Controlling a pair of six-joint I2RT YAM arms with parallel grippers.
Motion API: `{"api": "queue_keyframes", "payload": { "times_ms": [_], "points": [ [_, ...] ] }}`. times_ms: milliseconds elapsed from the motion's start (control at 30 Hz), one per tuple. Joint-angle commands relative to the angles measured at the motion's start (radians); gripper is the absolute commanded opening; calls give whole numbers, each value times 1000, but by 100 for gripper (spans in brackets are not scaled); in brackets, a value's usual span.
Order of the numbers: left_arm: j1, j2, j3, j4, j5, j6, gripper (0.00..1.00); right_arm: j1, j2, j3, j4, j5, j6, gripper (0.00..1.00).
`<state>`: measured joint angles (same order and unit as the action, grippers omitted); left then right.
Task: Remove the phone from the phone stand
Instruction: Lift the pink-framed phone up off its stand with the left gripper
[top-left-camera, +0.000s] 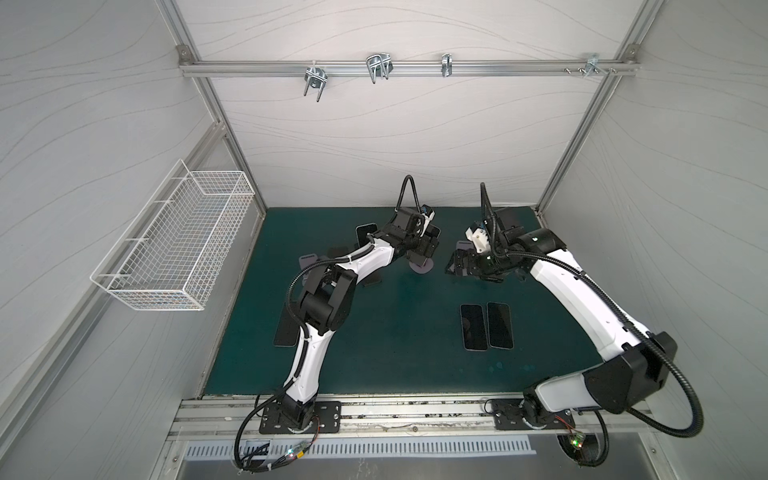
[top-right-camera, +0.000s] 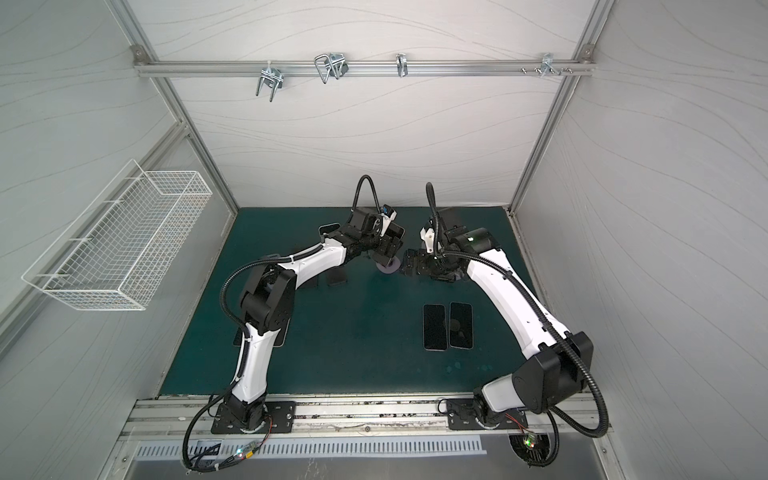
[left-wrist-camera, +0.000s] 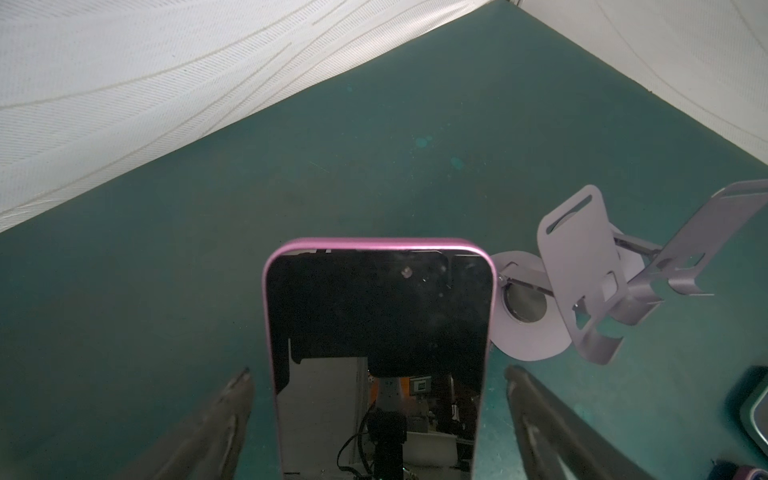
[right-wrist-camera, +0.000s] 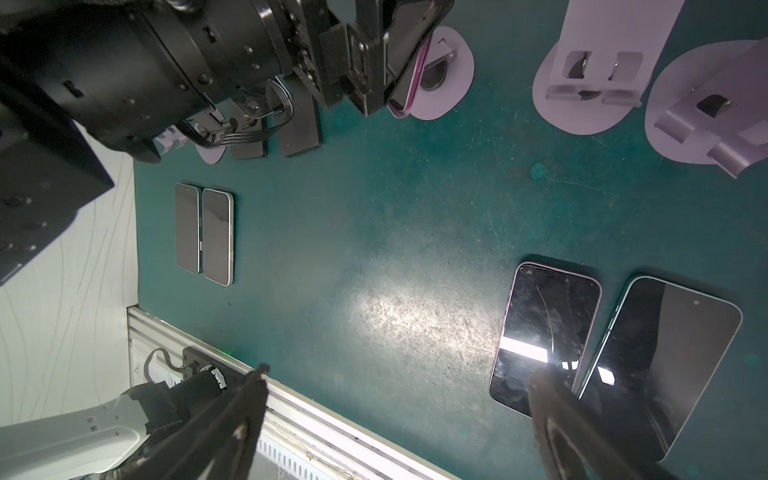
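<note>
Left claw (left-wrist-camera: 379, 369) is spread wide and straddles the pink-cased phone (left-wrist-camera: 380, 332). A strip of green mat (left-wrist-camera: 374, 145) shows between each finger and the phone's long edges, so I read it as not clamped yet. The phone sits between the fingers, over the lavender disc base of its phone stand (left-wrist-camera: 528, 336). Cradle and lip are hidden behind the phone, so I can't confirm the bottom edge is seated, but with nothing gripping it I'd guess it is. Risks: if the fingers close off-centre, one lands first and shoves the phone sideways off the cradle. Slick case edges could slip in a shallow pinch. A pull at the wrong angle could hook the lip and drag or tip the stand, since nothing pins the base. Right claw (right-wrist-camera: 399, 370) is spread and empty, over the mat and well clear of that base. An empty stand (left-wrist-camera: 573, 257) sits just outboard of one left finger and is easy to clip on a swing. Orientation: the long axis runs roughly along the left claw's reach, square to its closing line. The rounded end shows past the fingertips, and the screen faces the wrist camera, leaning rather than flat as far as I can judge.
</note>
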<state>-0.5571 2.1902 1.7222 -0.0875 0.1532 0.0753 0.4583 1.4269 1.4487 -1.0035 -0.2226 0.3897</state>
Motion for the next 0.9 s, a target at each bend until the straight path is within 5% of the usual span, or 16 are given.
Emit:
{"api": "queue_keyframes", "payload": {
  "times_ms": [0, 867],
  "points": [
    [0, 22, 44, 38, -7, 23, 94, -3, 7, 25, -18, -15, -23, 99],
    [0, 27, 56, 69, -8, 8, 76, -6, 55, 62, -24, -7, -17, 99]
  ]
}}
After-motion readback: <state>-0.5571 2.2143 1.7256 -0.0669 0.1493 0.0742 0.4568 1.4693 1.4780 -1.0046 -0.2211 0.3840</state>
